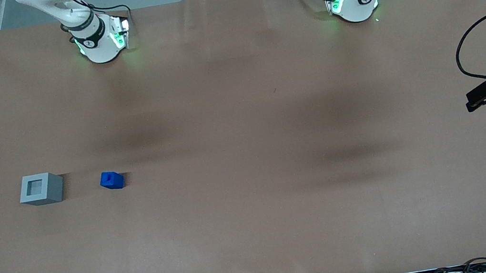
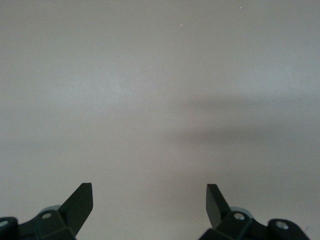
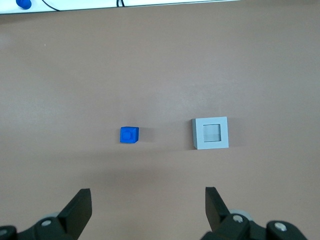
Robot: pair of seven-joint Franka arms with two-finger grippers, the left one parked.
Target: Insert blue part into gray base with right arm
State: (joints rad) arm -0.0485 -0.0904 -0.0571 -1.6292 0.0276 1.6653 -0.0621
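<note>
Waiting to start: nothing picked up yet

Judging by the layout, every step remains. The blue part (image 1: 112, 180) sits on the brown table (image 1: 257, 230), near the gray base (image 1: 41, 189) but apart from it, whose square recess is unfilled. The gripper (image 3: 148, 207) hangs high above both, fingers spread wide and holding nothing. Reaching down, grasping, carrying and inserting are all left.

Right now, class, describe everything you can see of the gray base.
The gray base is a light-gray cube, seemingly plastic, with a square recess in its top, empty. It sits upright on the brown table, beside the blue part but apart from it. Nothing touches it; the open pincer hangs high above the table, holding nothing.
</note>
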